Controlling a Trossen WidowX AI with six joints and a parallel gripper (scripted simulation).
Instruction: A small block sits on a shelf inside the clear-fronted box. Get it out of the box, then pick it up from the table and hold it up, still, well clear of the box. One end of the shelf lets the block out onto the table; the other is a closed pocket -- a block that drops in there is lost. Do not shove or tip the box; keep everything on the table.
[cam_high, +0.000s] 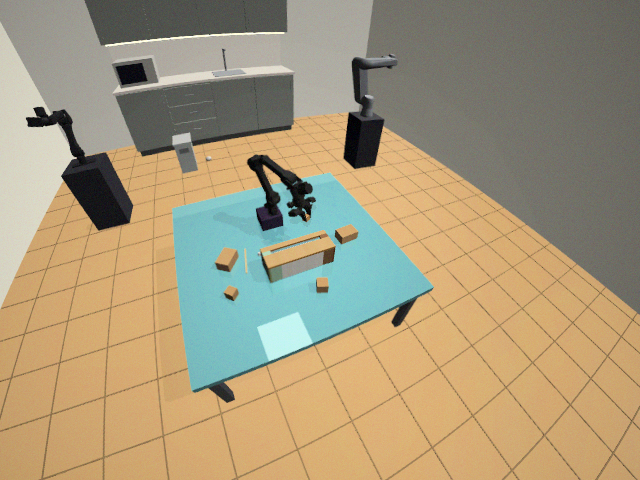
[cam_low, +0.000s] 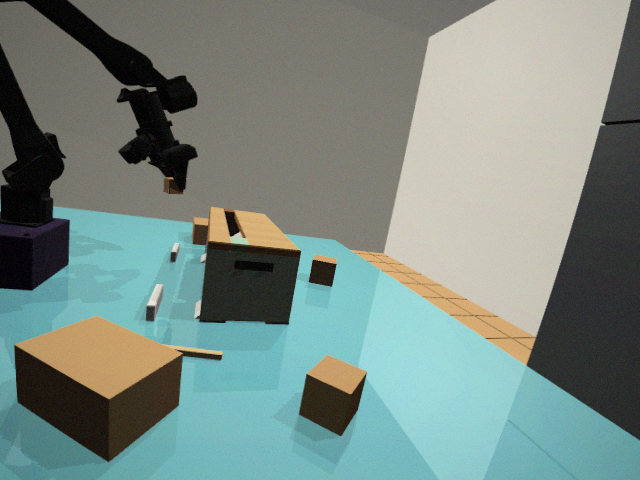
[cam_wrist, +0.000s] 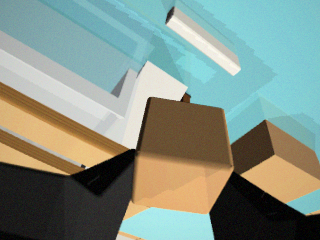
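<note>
The small orange-brown block is held in the air between the fingertips. My gripper is shut on it, with one finger on each side in the wrist view. Block and fingertips are above the table, higher than the box top and on the arm's side of the box, not touching it. The box stands upright with its wooden top and top slot. In the wrist view its wooden top edge shows at the left.
A larger brown block stands beyond the box's far end. Another large block, a thin stick and two small cubes lie around the box. White bars lie on the arm's side.
</note>
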